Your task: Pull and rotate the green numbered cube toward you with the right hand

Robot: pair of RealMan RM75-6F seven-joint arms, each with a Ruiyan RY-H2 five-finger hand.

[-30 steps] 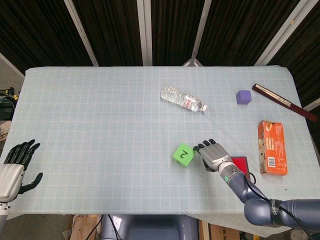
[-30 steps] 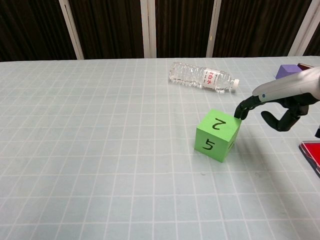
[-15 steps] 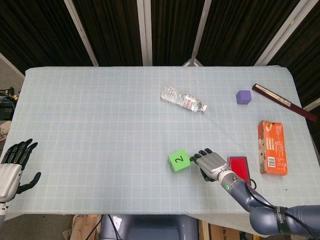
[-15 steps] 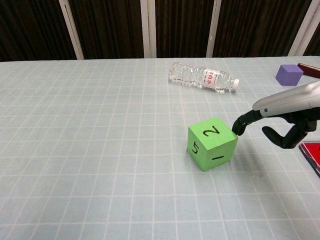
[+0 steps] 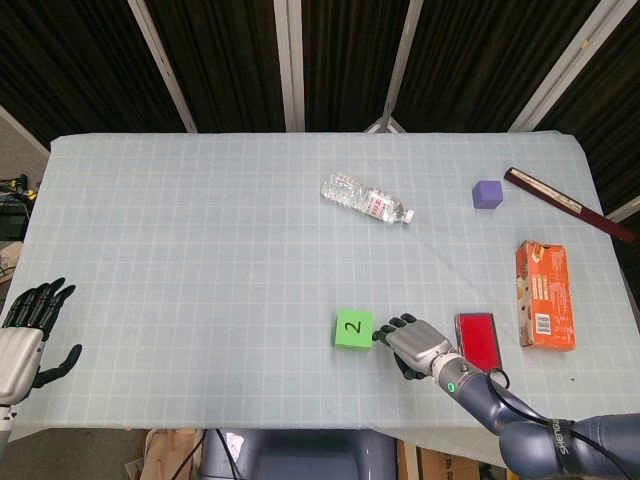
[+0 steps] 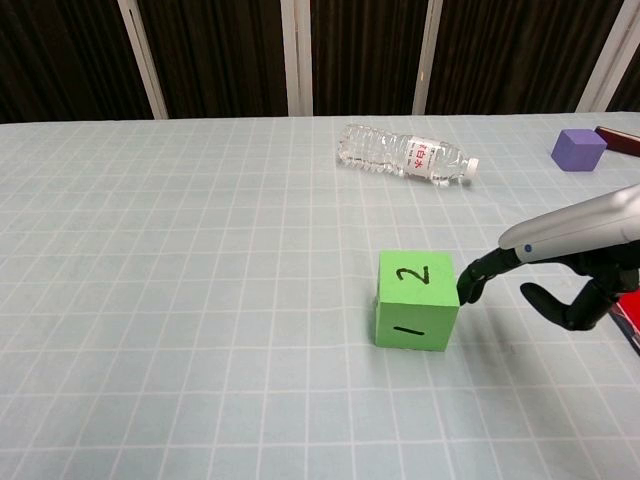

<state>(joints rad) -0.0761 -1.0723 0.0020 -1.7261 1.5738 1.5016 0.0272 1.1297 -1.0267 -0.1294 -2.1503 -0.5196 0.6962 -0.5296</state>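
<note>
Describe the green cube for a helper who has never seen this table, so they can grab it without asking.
On the white gridded tablecloth, look along the edge nearest the robot, a little right of centre, just left of the right hand whose fingertip touches it. The green cube is the only green thing there, with a handwritten 2 on top and a 1 on its front face; the other cube, far right, is purple and unmarked.

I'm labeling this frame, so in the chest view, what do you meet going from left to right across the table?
Clear plastic water bottle → green numbered cube → right hand, one fingertip at the cube's right side → small purple cube.
</note>
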